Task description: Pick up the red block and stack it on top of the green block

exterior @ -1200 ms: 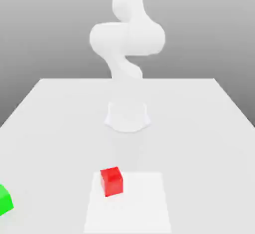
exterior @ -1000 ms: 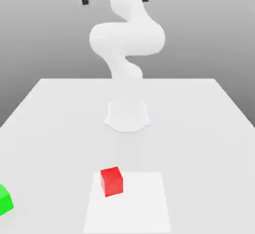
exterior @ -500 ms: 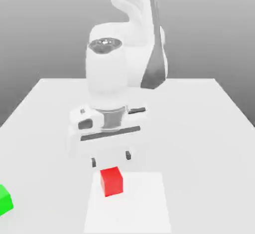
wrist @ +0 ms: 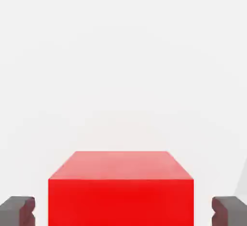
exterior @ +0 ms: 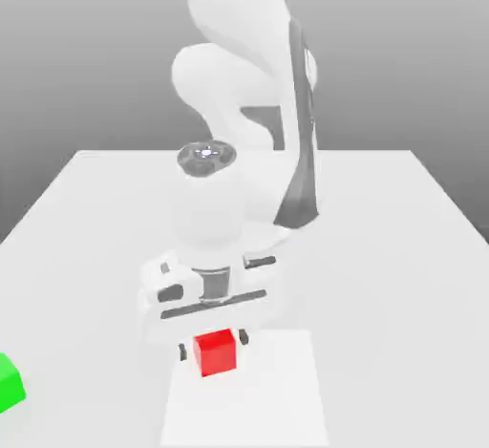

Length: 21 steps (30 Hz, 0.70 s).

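The red block [exterior: 216, 352] sits on the white table, near its front edge. My gripper [exterior: 213, 346] has come straight down over it, with one dark finger [exterior: 183, 351] on each side of the cube. In the hand view the red block [wrist: 120, 191] lies between the two fingertips [wrist: 17, 210], and a narrow strip of table shows on either side of it. The gripper [wrist: 123, 210] is open and is not touching the cube. The green block [exterior: 8, 384] rests at the exterior view's far left, cut off by the frame edge.
A paler square patch [exterior: 282, 394] of the white table [exterior: 401, 245] lies under and beside the red block. The arm's white links and base [exterior: 253, 150] rise behind the hand, in the middle of the table.
The arm has swung down from high above the table, and the hand now straddles the red block. Neither block has moved.
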{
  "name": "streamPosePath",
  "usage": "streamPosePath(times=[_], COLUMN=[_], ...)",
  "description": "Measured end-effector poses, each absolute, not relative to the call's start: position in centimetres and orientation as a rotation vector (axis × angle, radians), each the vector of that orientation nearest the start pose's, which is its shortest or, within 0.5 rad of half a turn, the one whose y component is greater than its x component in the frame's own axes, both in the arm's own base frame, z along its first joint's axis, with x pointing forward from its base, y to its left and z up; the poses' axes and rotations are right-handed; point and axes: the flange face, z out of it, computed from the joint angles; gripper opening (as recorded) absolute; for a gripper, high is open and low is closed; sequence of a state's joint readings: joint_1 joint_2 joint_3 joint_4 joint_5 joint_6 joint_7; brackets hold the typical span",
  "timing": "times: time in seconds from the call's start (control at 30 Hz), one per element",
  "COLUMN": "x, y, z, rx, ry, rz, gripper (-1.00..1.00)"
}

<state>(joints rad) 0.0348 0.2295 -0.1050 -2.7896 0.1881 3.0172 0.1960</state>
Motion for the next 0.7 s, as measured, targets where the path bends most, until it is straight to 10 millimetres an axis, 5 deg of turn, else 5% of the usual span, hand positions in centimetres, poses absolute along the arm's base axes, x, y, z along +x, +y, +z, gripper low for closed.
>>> streamPosePath(times=[0.13, 0.6, 0.7], x=[36.6, 36.7, 38.7], y=[-4.3, -4.5, -7.1], z=[14.4, 20.8, 21.5], rx=[-3.063, -3.064, -3.079], ry=[0.701, 0.700, 0.698], rz=[-0.002, -0.001, 0.006], gripper=[-1.00, -1.00, -1.00])
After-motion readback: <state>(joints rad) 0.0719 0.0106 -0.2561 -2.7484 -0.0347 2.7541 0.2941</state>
